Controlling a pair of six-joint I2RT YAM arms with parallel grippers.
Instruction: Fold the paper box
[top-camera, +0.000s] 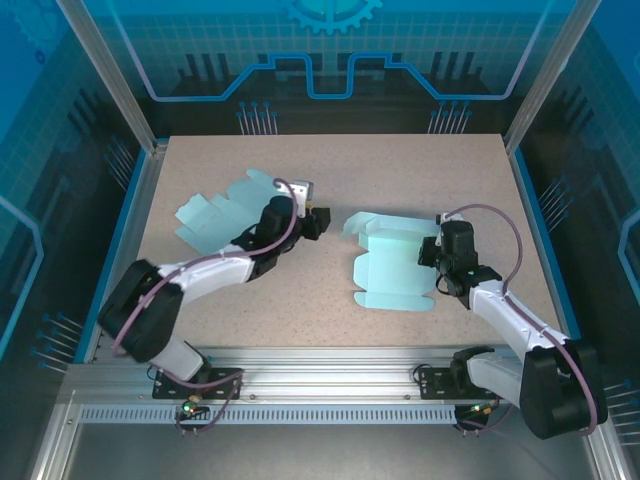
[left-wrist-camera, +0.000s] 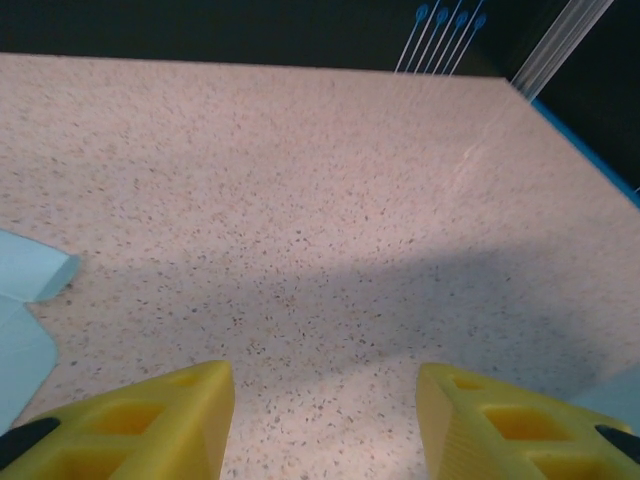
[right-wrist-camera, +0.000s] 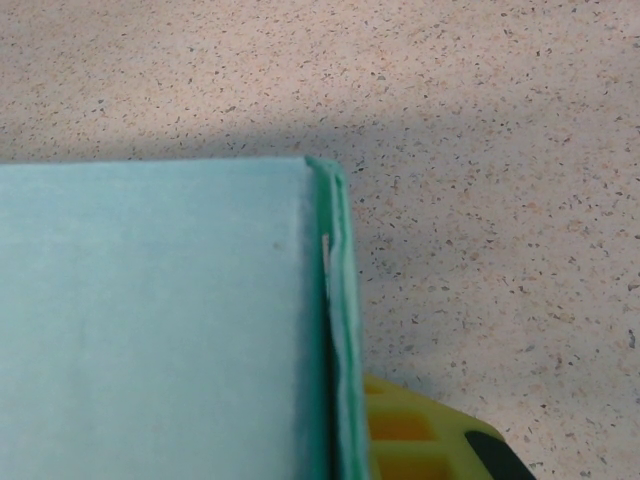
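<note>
Pale teal card: the paper box (top-camera: 395, 265) lies right of the middle of the table (top-camera: 330, 170), half formed, its base flat and its flaps spread out. In my right wrist view one wall (right-wrist-camera: 150, 320) shows a doubled layer with a thin seam along its edge. My right gripper (top-camera: 432, 258) is clamped on that wall. My left gripper (left-wrist-camera: 325, 400) hangs over bare tabletop, yellow fingers (left-wrist-camera: 150, 420) apart, holding nothing. A flat sheet (top-camera: 210, 215) lies to its left.

yellow end effector (left-wrist-camera: 325, 425), perhaps lilac cables (top-camera: 516, 243)
</note>
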